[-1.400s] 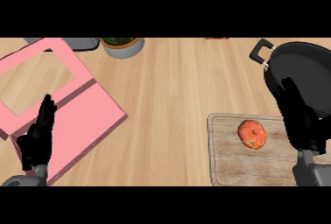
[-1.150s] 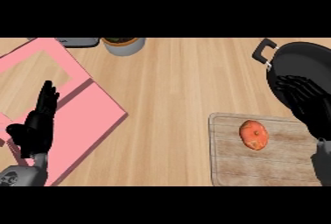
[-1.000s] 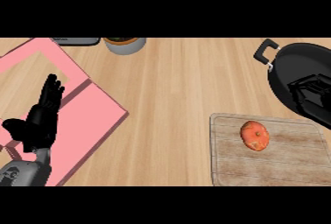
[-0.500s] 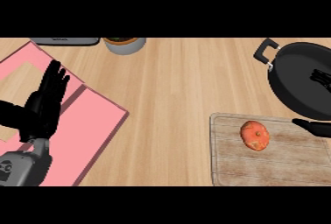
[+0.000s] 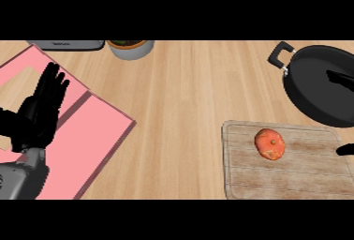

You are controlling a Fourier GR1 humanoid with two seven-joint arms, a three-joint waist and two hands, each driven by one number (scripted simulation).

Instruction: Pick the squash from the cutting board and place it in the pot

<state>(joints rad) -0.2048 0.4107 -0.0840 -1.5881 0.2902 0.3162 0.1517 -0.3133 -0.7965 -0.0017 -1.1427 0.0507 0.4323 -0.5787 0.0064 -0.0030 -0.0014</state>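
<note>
Over the pot and at the cutting board's (image 5: 283, 165) right edge only parts of my right hand (image 5: 344, 149) show, so I cannot tell its state, with the squash (image 5: 270, 144) lying free mid-board, the pot (image 5: 325, 84) beyond, and my left hand (image 5: 40, 112) resting open, holding nothing, over the pink mat (image 5: 90, 126).

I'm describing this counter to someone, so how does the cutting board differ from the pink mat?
The cutting board is pale wood and sits square to the view; the pink mat lies angled. The board carries the squash; the left hand is over the mat. The board is flat and rectangular; the mat is stepped, with a cut-out opening.
</note>
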